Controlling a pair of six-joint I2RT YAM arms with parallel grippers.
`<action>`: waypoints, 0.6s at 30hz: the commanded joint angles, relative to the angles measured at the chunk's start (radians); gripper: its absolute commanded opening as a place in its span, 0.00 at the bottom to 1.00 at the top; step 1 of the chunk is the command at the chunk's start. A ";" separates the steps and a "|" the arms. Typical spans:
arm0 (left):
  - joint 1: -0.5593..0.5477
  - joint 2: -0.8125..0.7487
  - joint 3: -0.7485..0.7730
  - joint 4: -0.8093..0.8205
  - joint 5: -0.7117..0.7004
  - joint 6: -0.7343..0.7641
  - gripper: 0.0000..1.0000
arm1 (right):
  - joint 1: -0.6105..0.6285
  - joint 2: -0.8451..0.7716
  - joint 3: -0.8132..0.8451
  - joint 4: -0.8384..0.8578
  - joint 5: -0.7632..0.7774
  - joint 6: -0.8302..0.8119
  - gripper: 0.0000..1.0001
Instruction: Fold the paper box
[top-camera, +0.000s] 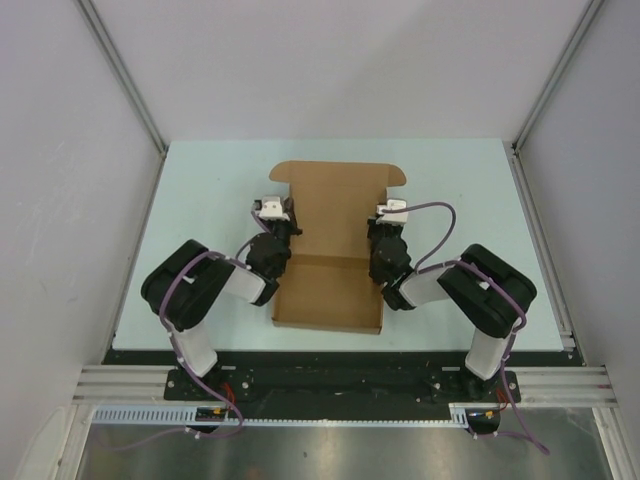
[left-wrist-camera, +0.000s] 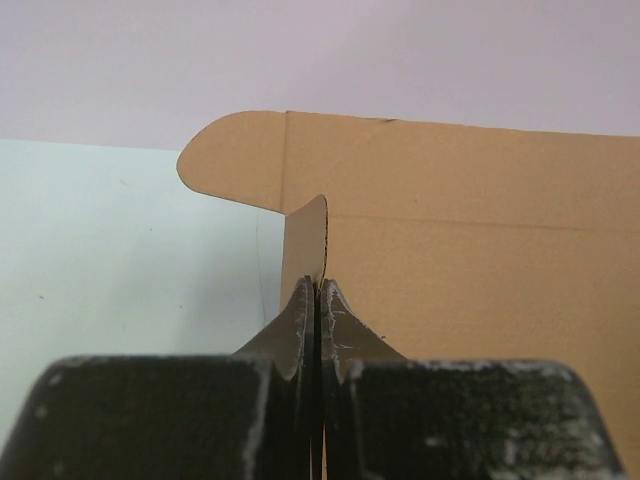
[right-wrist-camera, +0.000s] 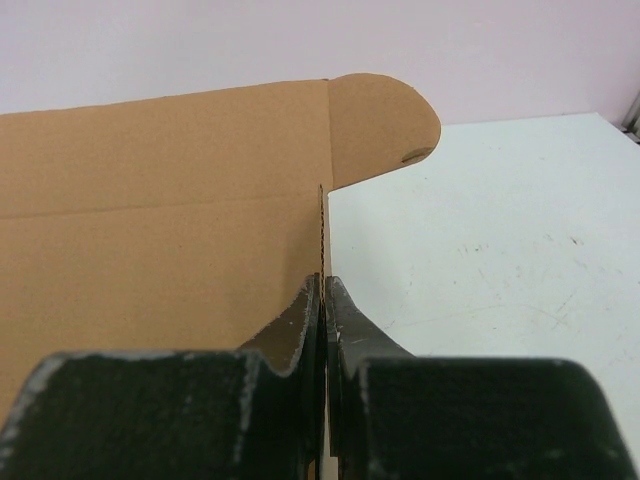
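The paper box (top-camera: 335, 215) is a brown cardboard sheet in the middle of the table, with its near part (top-camera: 330, 295) raised into a shallow tray. My left gripper (top-camera: 291, 228) is shut on the box's upright left side flap (left-wrist-camera: 306, 235), seen edge-on between the fingers (left-wrist-camera: 300, 320). On the other side, my right gripper (top-camera: 379, 238) is shut on the box's right side wall (right-wrist-camera: 320, 225), a thin edge running up from the jaws. In both wrist views the lid panel (left-wrist-camera: 470, 220) (right-wrist-camera: 150, 200) with its rounded corner tabs (left-wrist-camera: 225, 155) (right-wrist-camera: 385, 120) stands raised beyond the grippers.
The pale table top (top-camera: 200, 200) is bounded by white walls and slanted aluminium posts (top-camera: 125, 80) (top-camera: 555, 85). A metal rail (top-camera: 340, 385) carrying both arm bases runs along the near edge, with purple cables (top-camera: 440, 215) looping from the wrists.
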 joint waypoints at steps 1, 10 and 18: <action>-0.039 -0.017 -0.069 0.329 0.124 -0.108 0.00 | 0.087 0.033 -0.041 0.035 -0.115 0.083 0.00; -0.059 -0.080 -0.120 0.329 0.143 -0.129 0.00 | 0.130 -0.039 -0.136 -0.072 -0.057 0.191 0.00; -0.085 -0.188 -0.172 0.329 0.204 -0.129 0.00 | 0.145 -0.110 -0.199 -0.086 -0.050 0.226 0.00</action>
